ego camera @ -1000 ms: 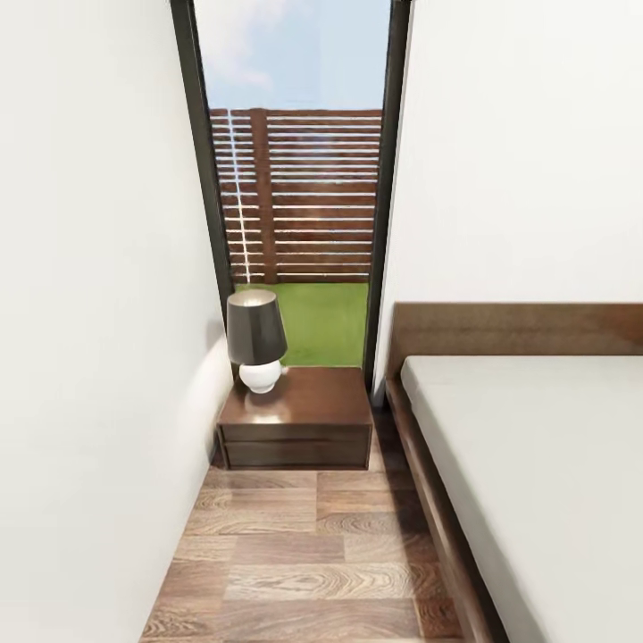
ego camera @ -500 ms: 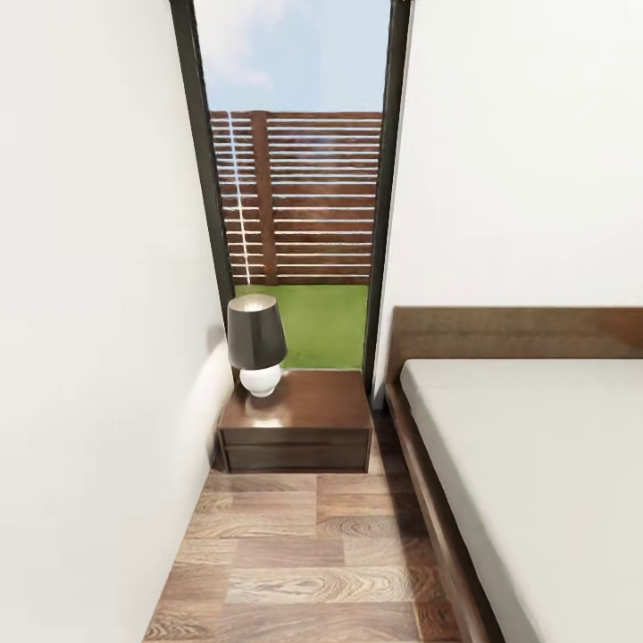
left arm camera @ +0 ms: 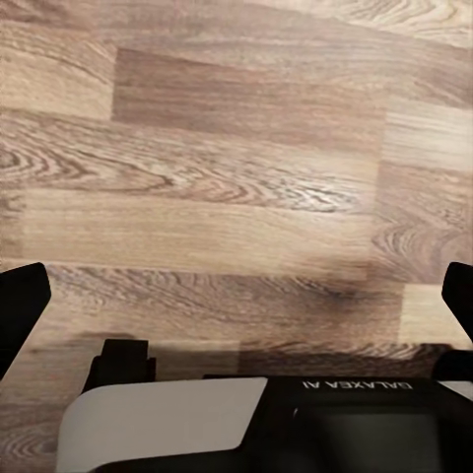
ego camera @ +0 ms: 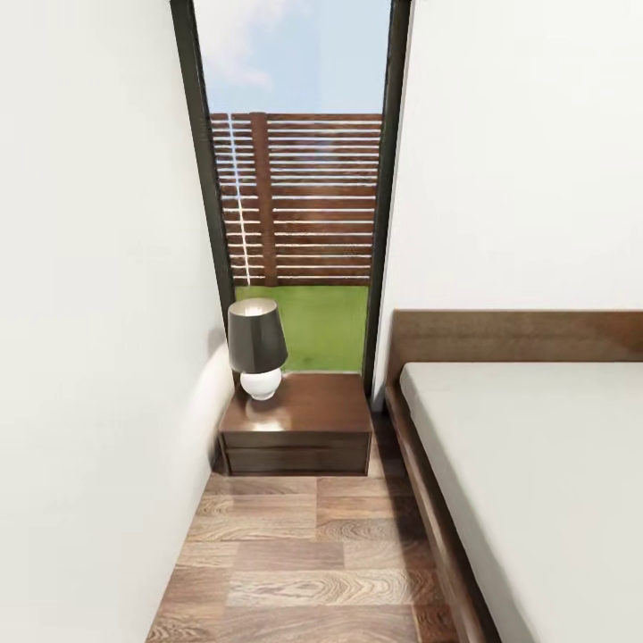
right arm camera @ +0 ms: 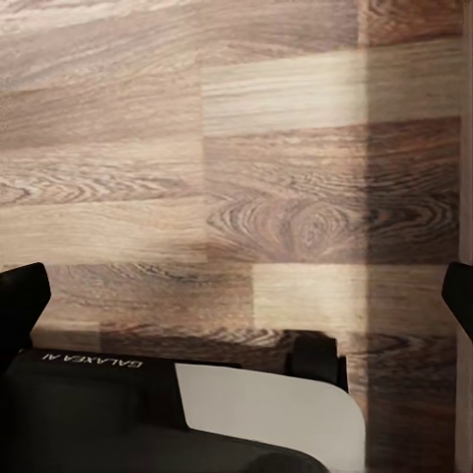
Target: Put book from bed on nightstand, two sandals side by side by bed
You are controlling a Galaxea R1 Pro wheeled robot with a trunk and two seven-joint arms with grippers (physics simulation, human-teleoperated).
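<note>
I am looking down a narrow aisle of brown wood-plank floor [ego camera: 304, 554] between a white wall [ego camera: 89, 357] at my left and the large bed with a pale grey-white mattress and dark brown wooden frame [ego camera: 536, 464] at my right. At the far end, under the tall dark-framed window [ego camera: 295, 179], stands the small dark reddish-brown nightstand with glossy top and drawer fronts [ego camera: 299, 429], its top bare except for a lamp with a dark shade and round white base [ego camera: 257, 348] at the wall-side corner.

My left gripper [left arm camera: 236, 296] hangs over bare planks, its dark fingertips [left arm camera: 20, 305] spread wide with nothing between them. My right gripper [right arm camera: 236, 296] is likewise spread wide and empty above the floor.

The stretch of mattress I can see is plain, and I see neither the book nor the blue sandals anywhere, so I judge I am not yet holding or facing anything I must move.

The risks, as I judge them:
- The aisle is tight; turning my base here could scrape an arm on the wall or the bed frame.
- A careless placement on the nightstand could knock the lamp, which takes up one corner.
- Hunting for the sandals with my arms hanging low, I could nudge one under the bed.
</note>
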